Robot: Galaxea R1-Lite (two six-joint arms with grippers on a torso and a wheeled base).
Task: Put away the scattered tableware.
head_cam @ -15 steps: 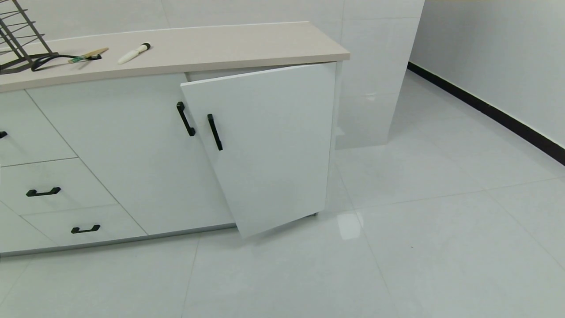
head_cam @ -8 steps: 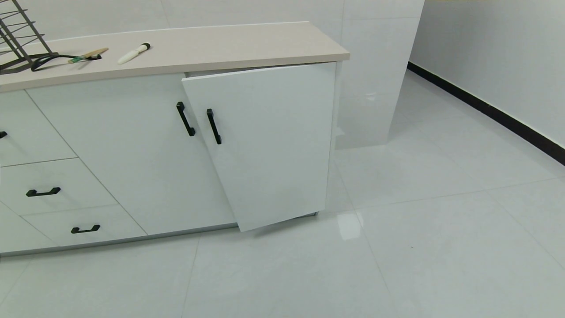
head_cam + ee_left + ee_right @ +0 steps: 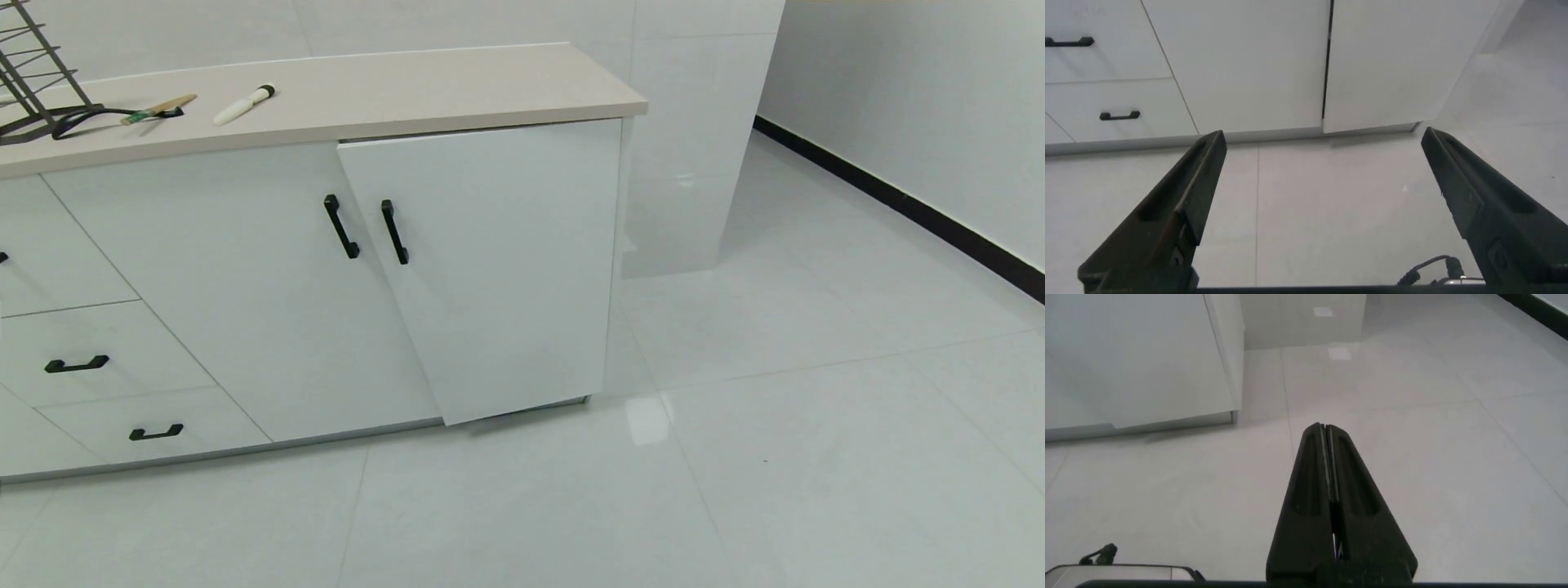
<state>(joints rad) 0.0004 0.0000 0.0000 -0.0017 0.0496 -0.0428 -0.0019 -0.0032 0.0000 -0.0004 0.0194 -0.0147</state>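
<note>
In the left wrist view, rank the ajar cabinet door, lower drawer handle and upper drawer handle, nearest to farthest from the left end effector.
1. Ajar cabinet door, ahead of the left end effector.
2. Lower drawer handle, to the robot's left.
3. Upper drawer handle, higher, farther left.

Under the right gripper [image 3: 1326,431], whose fingers [image 3: 1310,482] are matt black (plastic, by the look), the floor tiles [image 3: 1437,457] are smooth and glossy. Ahead of the left gripper [image 3: 1321,140], the cabinet fronts [image 3: 1249,65] are smooth semi-gloss white with matt black handles [image 3: 1120,116]. Above them, farther from both grippers, the countertop [image 3: 424,82] is matt beige, bearing a dark metal wire rack [image 3: 33,73] and a wooden-handled brush [image 3: 159,106].
</note>
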